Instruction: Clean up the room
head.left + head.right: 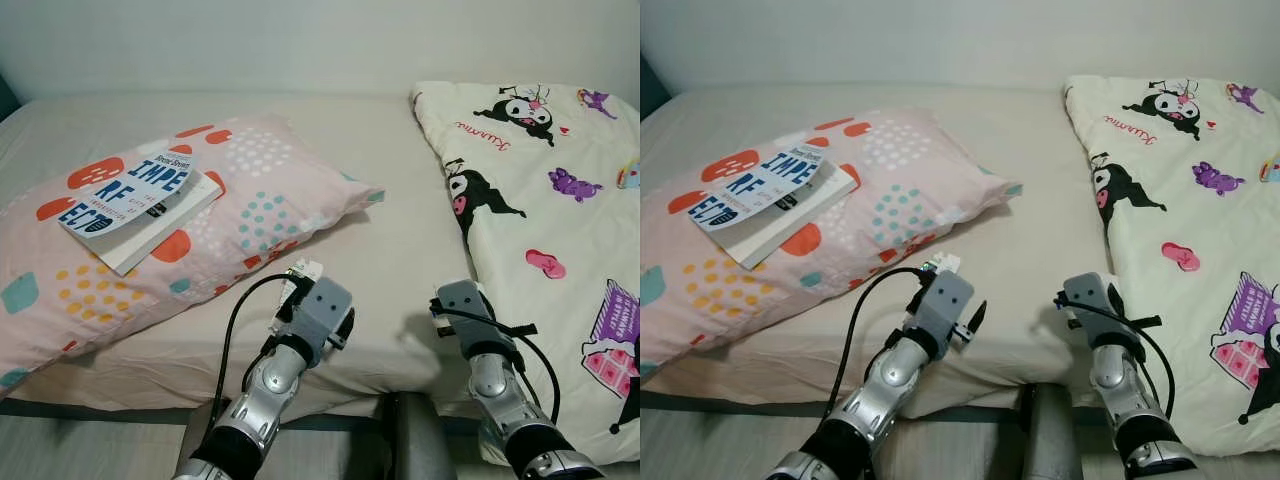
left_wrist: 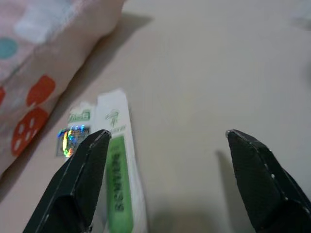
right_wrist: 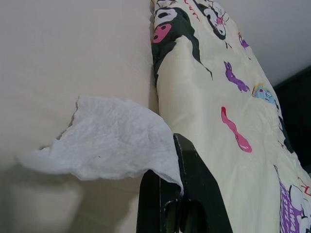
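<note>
The left claw (image 2: pixel 165 145) hangs low over the bed (image 1: pixel 400 250) near its front edge, fingers spread wide with nothing between them. Just under its one finger (image 2: pixel 80 174) lies a small white packet (image 2: pixel 116 165) with a green stripe; dark letters run along the stripe but are too blurred to read, and a shiny hologram sticker sits to the left of the stripe. In the head views the packet (image 1: pixel 303 272) peeks out just beyond the left wrist.

Beyond and to the left of that claw lies a pink pillow (image 1: pixel 250 200) with red, teal and yellow dots. On its far left end rests a book (image 1: pixel 140 205); its cover reads "IMPE", "RF" and "EC" in big blue letters, the rest cut off by the tilt, with small print that cannot be made out.

The right claw (image 3: pixel 177 194) is pinched shut on a crumpled white tissue (image 3: pixel 114 141), which fans out ahead of the fingers over the bare sheet. Right beside it, on its right, lies a cream blanket (image 1: pixel 560 200) printed with black cartoon figures, purple shapes and red script reading roughly "Kuromi", seen upside down
</note>
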You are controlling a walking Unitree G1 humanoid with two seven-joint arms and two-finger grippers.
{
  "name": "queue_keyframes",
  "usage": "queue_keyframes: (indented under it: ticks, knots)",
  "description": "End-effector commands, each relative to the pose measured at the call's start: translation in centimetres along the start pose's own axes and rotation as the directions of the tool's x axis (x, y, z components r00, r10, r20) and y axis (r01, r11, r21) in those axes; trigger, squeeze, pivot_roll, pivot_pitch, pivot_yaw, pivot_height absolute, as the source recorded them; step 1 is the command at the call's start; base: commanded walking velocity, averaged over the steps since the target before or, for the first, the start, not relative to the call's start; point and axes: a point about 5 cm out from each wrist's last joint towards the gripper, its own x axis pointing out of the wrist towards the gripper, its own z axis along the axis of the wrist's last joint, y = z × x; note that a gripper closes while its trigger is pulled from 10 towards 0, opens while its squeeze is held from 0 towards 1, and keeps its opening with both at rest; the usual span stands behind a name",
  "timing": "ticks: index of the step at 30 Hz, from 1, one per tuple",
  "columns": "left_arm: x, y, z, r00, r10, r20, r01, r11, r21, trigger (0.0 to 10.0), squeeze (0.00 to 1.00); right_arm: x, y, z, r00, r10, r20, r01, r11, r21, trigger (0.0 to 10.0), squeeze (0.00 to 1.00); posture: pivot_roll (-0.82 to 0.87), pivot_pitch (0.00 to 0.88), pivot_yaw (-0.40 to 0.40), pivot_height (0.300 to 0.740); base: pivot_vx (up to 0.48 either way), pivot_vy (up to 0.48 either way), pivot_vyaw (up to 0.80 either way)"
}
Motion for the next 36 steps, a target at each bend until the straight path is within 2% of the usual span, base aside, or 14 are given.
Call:
queue_keyframes:
  ticks: [1,6,9,16,17,18,19,28,34,35,36]
  knots:
    - [-0.5,0.0,-2.0,0.994,0.035,-0.101,-0.023,0.993,0.112,10.0,0.00,-0.4,-0.1,-0.6,1.000,0.006,-0.016,-0.006,1.000,0.003,0.0,0.00,0.06,0.217,-0.013,0.544,0.000,0.000,0.00]
    - [-0.7,0.6,-3.1,0.982,0.107,-0.155,-0.083,0.984,0.155,10.0,0.00,-0.3,-0.2,-0.4,1.000,0.002,-0.011,-0.002,1.000,0.007,0.0,0.00,0.06,0.215,-0.018,0.544,0.000,0.000,0.00]
    - [-0.5,1.2,-3.2,0.974,0.160,-0.160,-0.133,0.977,0.165,10.0,0.00,-0.3,-0.1,-0.2,1.000,0.005,-0.006,-0.005,1.000,0.013,0.0,0.00,0.06,0.213,-0.017,0.544,0.000,0.000,0.00]
    - [-0.1,1.7,-2.9,0.969,0.197,-0.152,-0.170,0.970,0.174,10.0,0.00,-0.3,0.3,0.0,1.000,0.010,-0.008,-0.010,1.000,0.028,0.0,0.00,0.06,0.208,-0.011,0.544,0.000,0.000,0.00]
    - [0.1,1.7,-2.7,0.969,0.198,-0.147,-0.172,0.969,0.176,8.4,0.00,-0.3,0.3,0.0,1.000,0.009,-0.008,-0.009,0.999,0.032,0.0,0.00,0.06,0.202,-0.009,0.544,0.000,0.000,0.00]
    - [0.1,1.7,-2.7,0.969,0.198,-0.147,-0.172,0.969,0.176,8.4,0.00,-0.3,0.3,0.0,1.000,0.009,-0.008,-0.009,0.999,0.032,0.0,0.00,0.06,0.202,-0.009,0.544,0.000,0.000,0.00]
    - [0.2,1.6,-2.7,0.970,0.194,-0.147,-0.168,0.970,0.175,0.0,0.00,-0.3,0.2,0.0,1.000,0.007,-0.008,-0.006,0.999,0.034,0.0,0.00,0.06,0.200,-0.009,0.544,0.000,0.000,0.00]
    - [0.2,1.4,-3.1,0.966,0.195,-0.170,-0.165,0.971,0.171,0.0,0.00,0.0,-0.5,0.0,1.000,-0.010,-0.011,0.011,0.999,0.037,0.0,0.00,0.05,0.180,-0.013,0.544,0.000,0.000,0.00]
    - [-0.1,2.0,-3.9,0.954,0.216,-0.208,-0.183,0.969,0.168,0.0,0.00,0.2,-0.6,0.2,1.000,-0.010,-0.015,0.011,0.999,0.048,0.0,0.00,0.05,0.151,-0.019,0.544,0.000,0.000,0.00]
    - [-0.5,2.3,-5.0,0.942,0.181,-0.283,-0.181,0.983,0.026,0.0,0.00,0.2,0.1,0.5,1.000,0.019,-0.018,-0.018,0.997,0.075,0.0,0.00,0.05,0.128,-0.022,0.544,0.000,0.000,0.00]
    - [-0.5,2.3,-5.0,0.942,0.181,-0.283,-0.181,0.983,0.026,0.0,0.00,0.2,0.1,0.5,1.000,0.019,-0.018,-0.018,0.997,0.075,0.0,0.00,0.05,0.128,-0.022,0.544,0.000,0.000,0.00]
